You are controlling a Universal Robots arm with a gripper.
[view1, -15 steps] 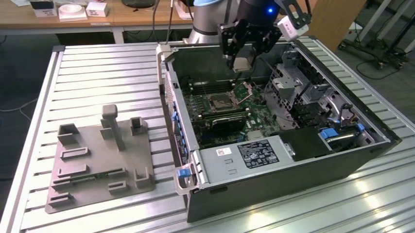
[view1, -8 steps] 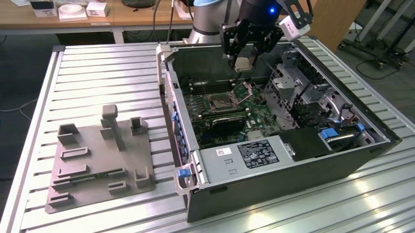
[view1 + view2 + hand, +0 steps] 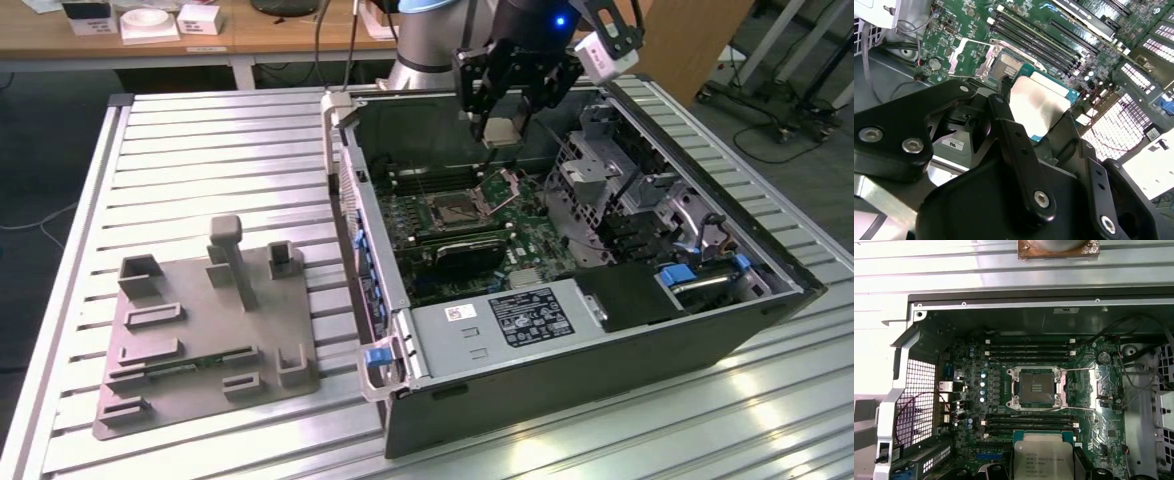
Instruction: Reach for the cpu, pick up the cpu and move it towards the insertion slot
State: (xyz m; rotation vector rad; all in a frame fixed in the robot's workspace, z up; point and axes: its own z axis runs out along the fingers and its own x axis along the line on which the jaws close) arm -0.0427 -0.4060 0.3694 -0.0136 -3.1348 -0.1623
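Clamped on the cpu (image 3: 499, 132), end effector (image 3: 502, 128) up over the open computer case (image 3: 587, 330) in the exterior view, black fingers pressed against two opposite edges of the small pale square. Chip held clear of the board, tilted with its pale face toward the camera, above and slightly to the exterior view's right of the insertion slot (image 3: 458, 209), whose hinged plate (image 3: 505, 186) stands raised beside the dark socket. Case lying on the ribbed metal table (image 3: 200, 160); grey plastic fixture (image 3: 200, 330) well apart toward the exterior view's left, a long green memory stick (image 3: 200, 362) resting in one of its recesses. Seen in the second wrist view past the black linkages of the end effector (image 3: 1036, 130): cpu (image 3: 1036, 105) gripped at its sides, silver top facing the camera, green edge showing along one side, insertion slot (image 3: 1004, 62) just beyond it on the green motherboard (image 3: 954, 30), apart from the chip, black memory slots (image 3: 1044, 42) running alongside. Seen in the first wrist view: cpu (image 3: 1043, 457) near the picture's edge, printed metal top toward the camera, sides roughly square to the insertion slot (image 3: 1036, 387); slot open with dark centre and silver frame, flanked by long memory slots (image 3: 1029, 346) on both sides. No long axis to speak of, the chip being near square.
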